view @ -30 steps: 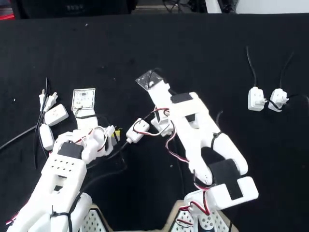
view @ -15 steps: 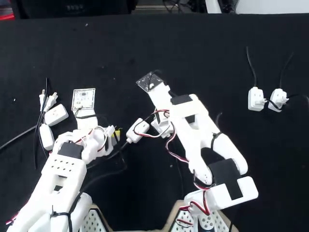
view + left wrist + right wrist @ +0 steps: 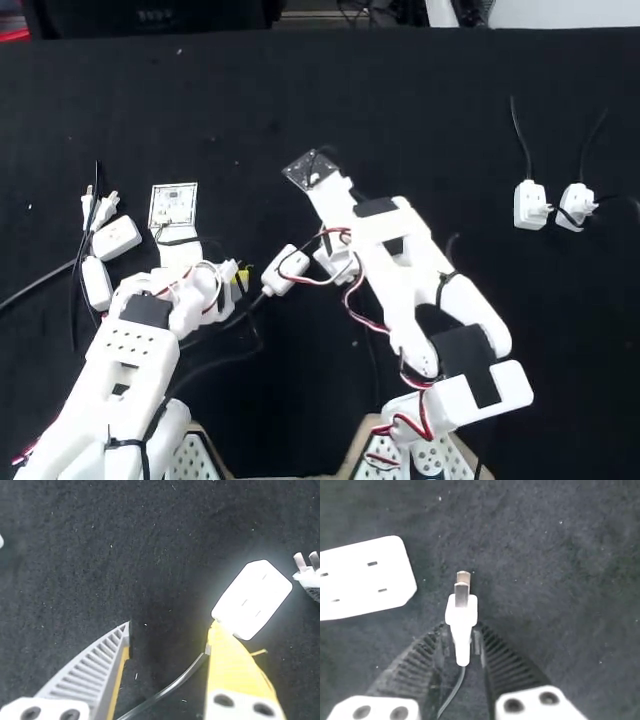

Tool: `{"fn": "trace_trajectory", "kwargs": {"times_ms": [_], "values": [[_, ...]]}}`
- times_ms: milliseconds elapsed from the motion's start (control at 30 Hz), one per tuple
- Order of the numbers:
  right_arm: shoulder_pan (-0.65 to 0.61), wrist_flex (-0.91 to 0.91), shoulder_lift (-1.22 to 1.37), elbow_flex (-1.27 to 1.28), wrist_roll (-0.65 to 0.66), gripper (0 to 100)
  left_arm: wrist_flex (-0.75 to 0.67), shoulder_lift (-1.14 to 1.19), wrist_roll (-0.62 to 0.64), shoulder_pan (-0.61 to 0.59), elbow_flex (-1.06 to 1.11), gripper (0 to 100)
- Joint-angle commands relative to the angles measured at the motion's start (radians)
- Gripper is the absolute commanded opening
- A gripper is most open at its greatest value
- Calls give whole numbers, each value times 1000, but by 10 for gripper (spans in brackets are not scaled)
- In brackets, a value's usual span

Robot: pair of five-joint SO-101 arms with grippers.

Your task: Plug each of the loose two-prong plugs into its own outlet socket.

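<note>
A white outlet block (image 3: 284, 269) lies mid-table between the two arms. My left gripper (image 3: 170, 627) is open, and its yellow-taped finger (image 3: 235, 665) ends right at the outlet block (image 3: 252, 600). The block's black cable (image 3: 170, 687) runs between the fingers. My right gripper (image 3: 461, 630) is shut on a white two-prong plug (image 3: 461, 612), prongs pointing outward. The outlet block (image 3: 365, 577) lies just beside the prongs, apart from them. The plug's prongs (image 3: 306, 567) also show past the block in the left wrist view. In the high view the left gripper (image 3: 240, 277) and right gripper (image 3: 328, 260) flank the block.
At the far left lie two more white blocks (image 3: 118, 236) (image 3: 96, 283) and loose plugs (image 3: 96, 206) with black cables. Near the right edge sit two white plug pieces (image 3: 531, 204) (image 3: 575, 207) with cables. Black cloth covers the table (image 3: 420, 110).
The outlet block has not moved, and the right gripper has closed. The left arm has not moved.
</note>
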Motion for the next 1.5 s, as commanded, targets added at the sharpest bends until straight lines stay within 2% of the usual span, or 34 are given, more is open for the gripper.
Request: {"fn": "trace_trajectory", "kwargs": {"times_ms": [0, 200, 400, 500, 600, 867, 1233, 1467], "values": [[15, 54, -125, -5, -11, 11, -12, -26, 8, -12, -31, 252], [-9, 89, -314, 47, -61, 11, -38, -26, 8, 1, -33, 254], [-106, -110, -444, 239, -89, 11, -155, -26, 31, -1, -38, 255], [-170, -238, -487, 335, -132, 11, -167, -26, 120, 1, -53, 258], [-224, -304, -503, 374, -187, 11, -167, -26, 138, 2, -68, 258], [-374, -308, -504, 384, -229, 11, -167, -26, 141, 2, -70, 255], [-387, -305, -519, 371, -227, 11, -167, -15, 141, 19, -61, 256], [-388, -282, -696, 372, -229, 11, -233, -25, 137, 21, 5, 257]]}}
